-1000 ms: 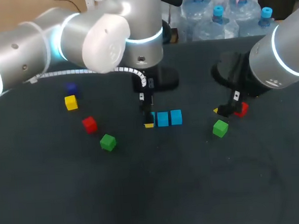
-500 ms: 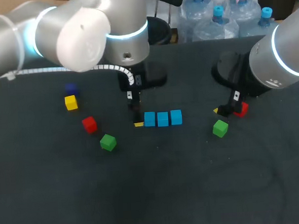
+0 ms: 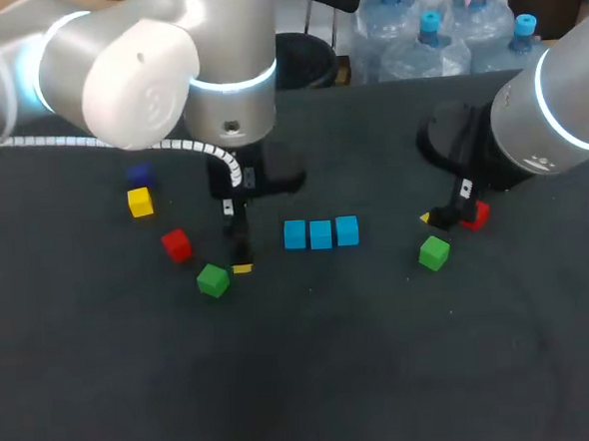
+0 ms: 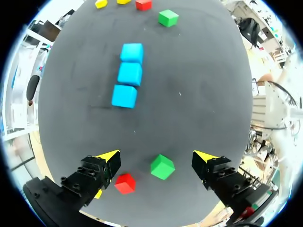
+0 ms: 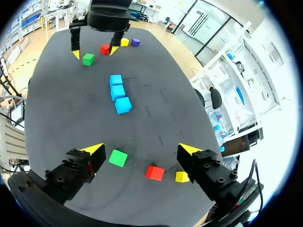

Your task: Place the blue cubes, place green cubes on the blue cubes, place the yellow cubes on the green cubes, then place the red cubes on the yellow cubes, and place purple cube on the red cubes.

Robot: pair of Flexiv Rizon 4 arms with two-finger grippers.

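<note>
Three blue cubes (image 3: pixel 320 234) lie in a row at mid-table. My left gripper (image 3: pixel 239 258) hangs open to their left. A green cube (image 4: pixel 162 167) lies under it between its fingers, untouched, with a red cube (image 4: pixel 125 183) by one finger. That green cube (image 3: pixel 212 280), the red one (image 3: pixel 176 245), a yellow cube (image 3: pixel 139 202) and a purple cube (image 3: pixel 140 175) sit at the left. My right gripper (image 5: pixel 141 150) is open and empty above a second green cube (image 5: pixel 118 157), red cube (image 5: pixel 155 172) and yellow cube (image 5: pixel 182 177).
The black table (image 3: pixel 314 379) has a wide bare stretch in front of the cubes. The right green cube (image 3: pixel 434 253) and right red cube (image 3: pixel 477 213) lie close under my right arm.
My left gripper has moved left and toward the front, from the left end of the blue row to beside the left green cube. The right arm has kept still.
</note>
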